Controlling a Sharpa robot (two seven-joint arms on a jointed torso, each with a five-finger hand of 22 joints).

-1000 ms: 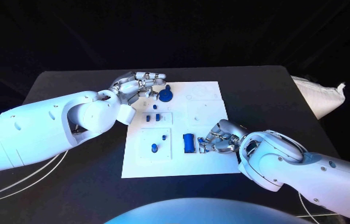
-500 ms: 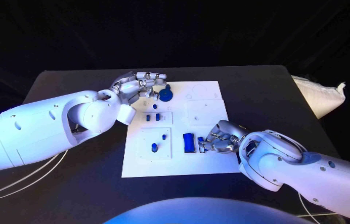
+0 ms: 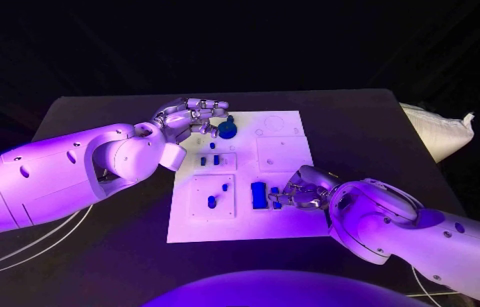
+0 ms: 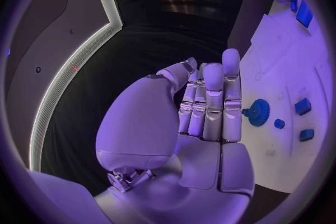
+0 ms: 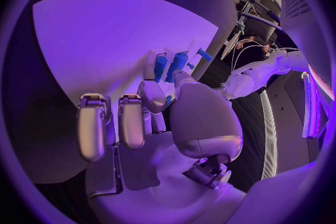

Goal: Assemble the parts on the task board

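On the black surface [image 3: 120, 265] seen from the head camera lies the white task board [image 3: 285, 224], with both hands at its edges. The left hand [image 3: 190, 118] sits at the board's far left corner, fingers curled inward; whether they touch anything I cannot tell. Just beside its fingertips stands a round blue gear [image 3: 228, 129]. Nearer along the board from that hand lie two small blue blocks [image 3: 209, 160] and a small blue peg [image 3: 212, 201]. The right hand [image 3: 305, 189] rests on the board's near right part, fingers bent down against a narrow blue block [image 3: 259, 195] that lies just beside them; whether it truly grips the block is not clear.

From the left wrist, the left hand [image 4: 203, 117] has its fingers partly curled, nothing between them and the thumb. The gear [image 4: 258, 112] stands just past the fingers on the board [image 4: 294, 56], apart from them.

From the right wrist, the right hand [image 5: 150, 123] has its fingers curled. Blue pieces [image 5: 171, 65] stand close beyond the thumb on the board [image 5: 105, 33]; contact cannot be judged.
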